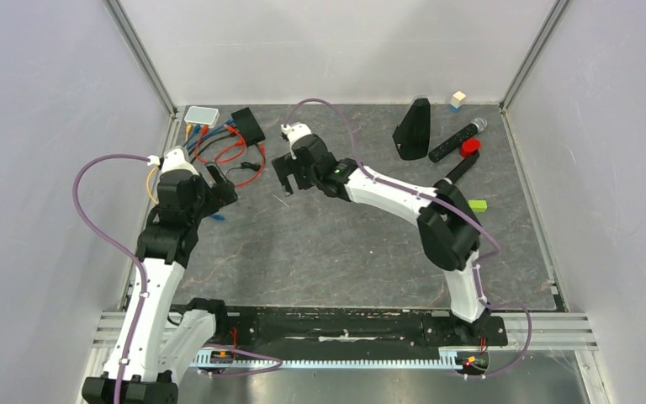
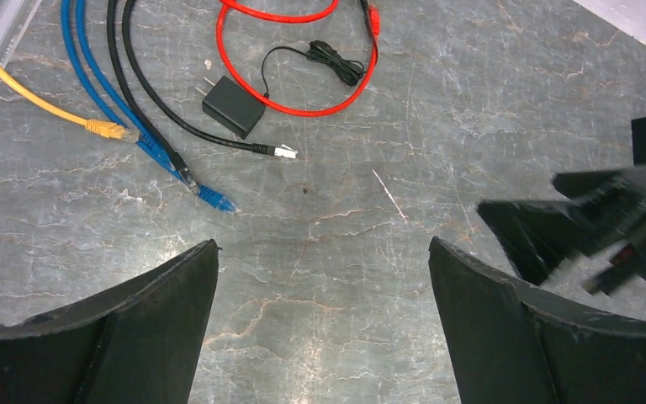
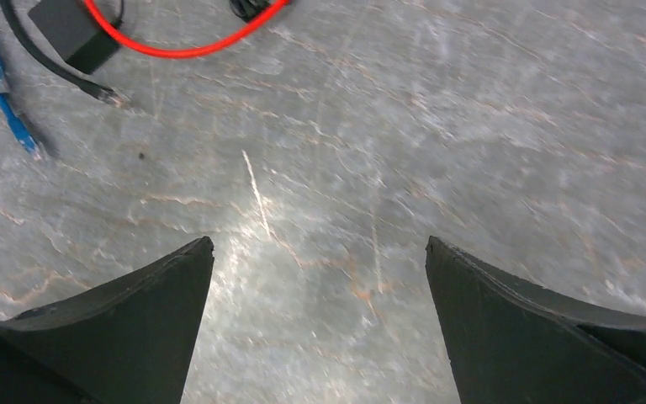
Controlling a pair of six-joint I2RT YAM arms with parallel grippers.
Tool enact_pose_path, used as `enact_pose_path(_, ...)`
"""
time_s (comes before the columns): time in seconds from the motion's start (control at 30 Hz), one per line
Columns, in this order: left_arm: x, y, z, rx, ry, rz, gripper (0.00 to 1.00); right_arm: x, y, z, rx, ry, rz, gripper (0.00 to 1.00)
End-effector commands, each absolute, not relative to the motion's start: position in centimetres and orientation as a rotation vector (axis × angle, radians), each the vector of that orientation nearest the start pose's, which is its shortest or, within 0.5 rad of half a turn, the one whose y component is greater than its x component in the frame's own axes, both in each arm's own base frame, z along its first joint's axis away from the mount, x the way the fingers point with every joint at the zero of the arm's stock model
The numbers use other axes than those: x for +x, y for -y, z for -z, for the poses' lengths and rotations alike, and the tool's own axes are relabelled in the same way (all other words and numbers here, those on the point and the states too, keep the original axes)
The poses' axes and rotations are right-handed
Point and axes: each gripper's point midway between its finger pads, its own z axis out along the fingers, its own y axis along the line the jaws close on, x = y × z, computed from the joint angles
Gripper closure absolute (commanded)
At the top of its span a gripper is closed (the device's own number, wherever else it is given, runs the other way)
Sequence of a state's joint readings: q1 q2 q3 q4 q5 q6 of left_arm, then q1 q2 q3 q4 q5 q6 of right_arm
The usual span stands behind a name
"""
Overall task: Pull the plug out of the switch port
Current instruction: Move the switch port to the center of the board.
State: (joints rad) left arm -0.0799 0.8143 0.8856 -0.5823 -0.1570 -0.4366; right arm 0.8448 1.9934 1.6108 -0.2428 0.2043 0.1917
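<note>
A black switch box (image 1: 248, 126) and a small white box (image 1: 201, 114) sit at the table's back left, with yellow, blue, red and black cables fanning out toward me. Which plugs sit in ports is too small to tell. In the left wrist view, loose ends lie on the table: a yellow plug (image 2: 105, 129), a blue plug (image 2: 216, 199) and a black cable's clear plug (image 2: 284, 151). My left gripper (image 1: 223, 192) (image 2: 323, 269) is open and empty over bare table, near the cable ends. My right gripper (image 1: 288, 178) (image 3: 320, 261) is open and empty, right of the cables.
A black power adapter (image 2: 233, 107) lies just outside a red cable loop (image 2: 303, 109). At the back right are a black wedge-shaped stand (image 1: 412, 128), a black microphone (image 1: 457, 139), a red cap (image 1: 469, 147), a green block (image 1: 477, 204) and a small cube (image 1: 458, 100). Metal frame posts edge the table.
</note>
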Motion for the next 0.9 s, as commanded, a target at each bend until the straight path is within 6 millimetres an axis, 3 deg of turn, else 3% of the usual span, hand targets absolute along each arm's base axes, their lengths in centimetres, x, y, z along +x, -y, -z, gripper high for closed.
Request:
enact_pose_path(0.0, 27.2, 0.4, -23.1, -0.481, -1.98, 0.122, 0.0, 40.3, -44.7, -14.7, -0.605, -2.048, -0.49, 0.04)
enact_pose_path(0.17, 26.6, -0.2, -23.3, -0.548, -1.91, 0.129, 0.0, 40.6, -49.2, -12.3, -0.645, -2.019, -0.642, 0.13)
enact_pose_path(0.27, 26.7, 0.3, -23.1, -0.531, -1.889, 0.167, 0.0, 40.2, -49.7, -11.0, -0.622, -2.059, -0.67, 0.12)
enact_pose_path(0.37, 26.9, 1.0, -22.6, -0.499, -1.921, 0.19, 0.0, 39.5, -47.5, -10.7, -0.56, -2.08, -0.63, 0.09)
enact_pose_path(0.43, 27.0, 1.2, -22.1, -0.496, -1.955, 0.192, 0.0, 38.0, -45.7, -10.3, -0.555, -2.077, -0.632, 0.09)
enact_pose_path(0.67, 28.0, 2.3, -20.1, -0.452, -2.073, 0.22, 0.01, 34.3, -40.8, -14.2, -0.637, -2.006, -0.602, 0.02)
enact_pose_path(0.87, 28.8, 2.4, -19.5, -0.435, -2.118, 0.197, 0.04, 31.5, -38.4, -18.1, -0.638, -1.927, -0.681, 0.02)
